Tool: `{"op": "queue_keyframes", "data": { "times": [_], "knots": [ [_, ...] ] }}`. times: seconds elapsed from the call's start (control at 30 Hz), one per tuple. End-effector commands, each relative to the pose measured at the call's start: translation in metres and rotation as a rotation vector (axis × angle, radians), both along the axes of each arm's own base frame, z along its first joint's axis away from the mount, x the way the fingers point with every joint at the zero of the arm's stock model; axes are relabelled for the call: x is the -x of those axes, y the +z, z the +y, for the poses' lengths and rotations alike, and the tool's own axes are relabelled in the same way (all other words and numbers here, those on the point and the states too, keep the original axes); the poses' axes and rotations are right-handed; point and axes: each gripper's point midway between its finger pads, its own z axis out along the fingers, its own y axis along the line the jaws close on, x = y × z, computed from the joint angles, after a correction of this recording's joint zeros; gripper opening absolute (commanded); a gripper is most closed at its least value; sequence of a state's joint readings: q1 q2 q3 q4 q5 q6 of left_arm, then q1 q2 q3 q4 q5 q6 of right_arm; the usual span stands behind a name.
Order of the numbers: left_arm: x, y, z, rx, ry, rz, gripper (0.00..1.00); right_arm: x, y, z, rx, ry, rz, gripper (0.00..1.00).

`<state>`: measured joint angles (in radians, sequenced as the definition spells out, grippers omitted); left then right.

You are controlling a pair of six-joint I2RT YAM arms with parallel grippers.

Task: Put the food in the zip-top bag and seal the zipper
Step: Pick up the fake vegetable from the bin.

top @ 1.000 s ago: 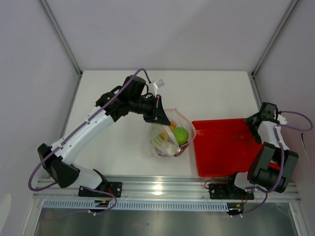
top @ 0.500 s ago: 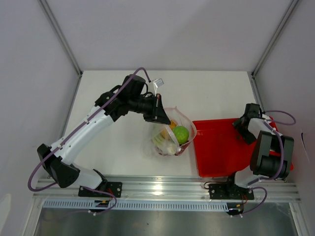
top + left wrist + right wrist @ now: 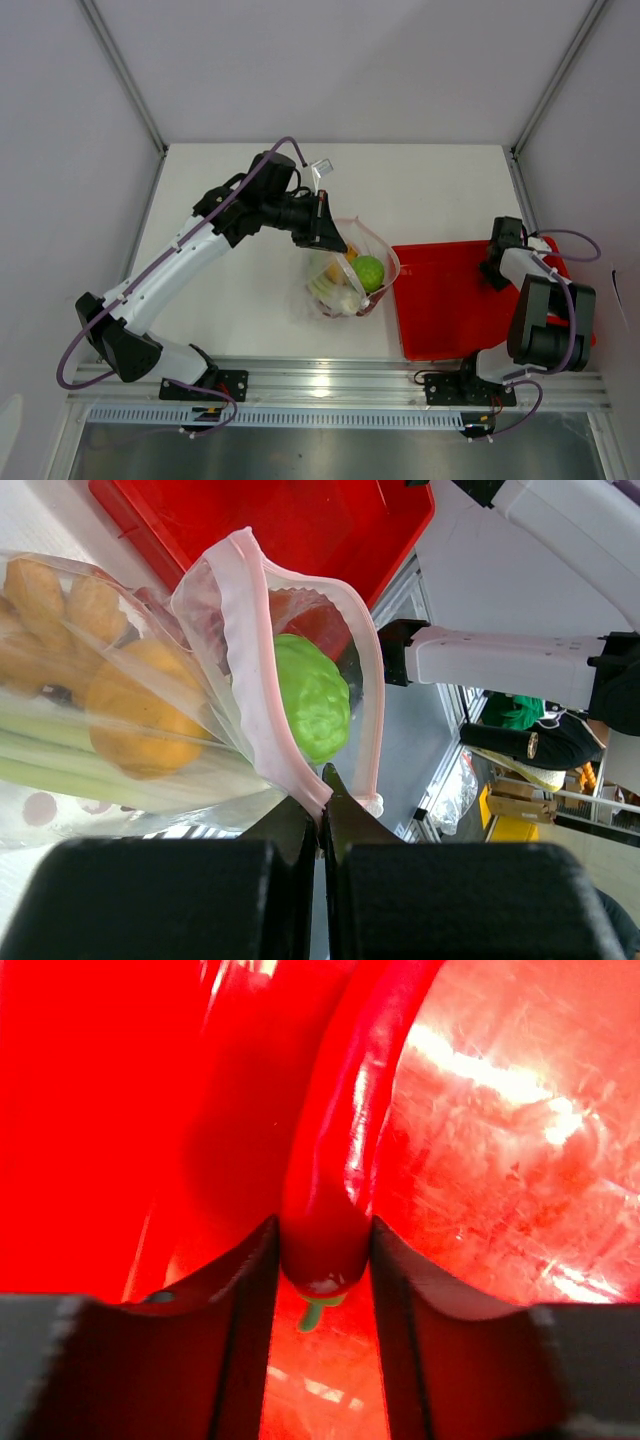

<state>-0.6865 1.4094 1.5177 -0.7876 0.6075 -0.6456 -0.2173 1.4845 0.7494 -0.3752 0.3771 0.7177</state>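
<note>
Zip-top bag (image 3: 375,243) pinched at centre, red pepper (image 3: 335,1140) gripped in red tray (image 3: 440,315)
Left arm stretches far and rightward, left gripper (image 3: 322,798) pressed together on the zipper (image 3: 250,670); green fruit (image 3: 367,272) lies inside. Right arm folds low over the tray's far side, right gripper (image 3: 322,1260) pinching the pepper's stem end.

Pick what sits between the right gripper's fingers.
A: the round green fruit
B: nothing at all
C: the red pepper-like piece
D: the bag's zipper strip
C: the right wrist view shows the red pepper-like piece pinched between the fingers of the right gripper over the red tray. The round green fruit lies in the zip-top bag, whose mouth edge the left gripper grips.
</note>
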Motion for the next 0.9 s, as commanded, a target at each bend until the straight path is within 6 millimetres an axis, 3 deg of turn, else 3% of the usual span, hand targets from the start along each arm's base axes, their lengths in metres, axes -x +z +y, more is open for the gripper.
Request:
{"op": "queue_keyframes", "data": {
  "times": [0.0, 0.2, 0.4, 0.53, 0.57, 0.6, 0.63, 0.7, 0.8, 0.83, 0.87],
  "knots": [
    [0.004, 0.025, -0.004, 0.089, -0.040, -0.060, 0.01, 0.016, -0.005, 0.008, -0.006, -0.003, 0.034, 0.39],
    [0.005, 0.026, -0.003, 0.090, -0.040, -0.067, 0.01, 0.015, 0.022, 0.018, 0.012, 0.026, -0.018, 0.18],
    [0.004, 0.025, -0.003, 0.090, -0.036, -0.065, 0.01, 0.011, 0.069, 0.043, 0.017, 0.128, -0.108, 0.02],
    [0.002, 0.026, -0.005, 0.091, -0.034, -0.067, 0.01, 0.006, 0.110, 0.083, -0.063, 0.305, -0.230, 0.00],
    [0.002, 0.024, -0.004, 0.088, -0.033, -0.063, 0.01, 0.004, 0.128, 0.092, -0.073, 0.375, -0.290, 0.00],
    [0.001, 0.024, -0.005, 0.086, -0.031, -0.066, 0.00, 0.004, 0.137, 0.120, -0.151, 0.488, -0.322, 0.00],
    [0.000, 0.022, -0.005, 0.081, -0.028, -0.062, 0.01, 0.004, 0.146, 0.131, -0.181, 0.547, -0.347, 0.00],
    [0.000, 0.020, -0.004, 0.077, -0.026, -0.064, 0.01, 0.010, 0.170, 0.166, -0.304, 0.728, -0.383, 0.00],
    [-0.001, 0.014, -0.003, 0.062, -0.023, -0.059, 0.01, 0.022, 0.194, 0.202, -0.455, 0.908, -0.397, 0.00],
    [-0.001, 0.012, -0.003, 0.056, -0.021, -0.056, 0.00, 0.033, 0.209, 0.223, -0.564, 0.999, -0.423, 0.00],
    [-0.002, 0.012, -0.003, 0.054, -0.017, -0.057, 0.01, 0.040, 0.217, 0.230, -0.604, 1.034, -0.431, 0.00]
  ]
}}
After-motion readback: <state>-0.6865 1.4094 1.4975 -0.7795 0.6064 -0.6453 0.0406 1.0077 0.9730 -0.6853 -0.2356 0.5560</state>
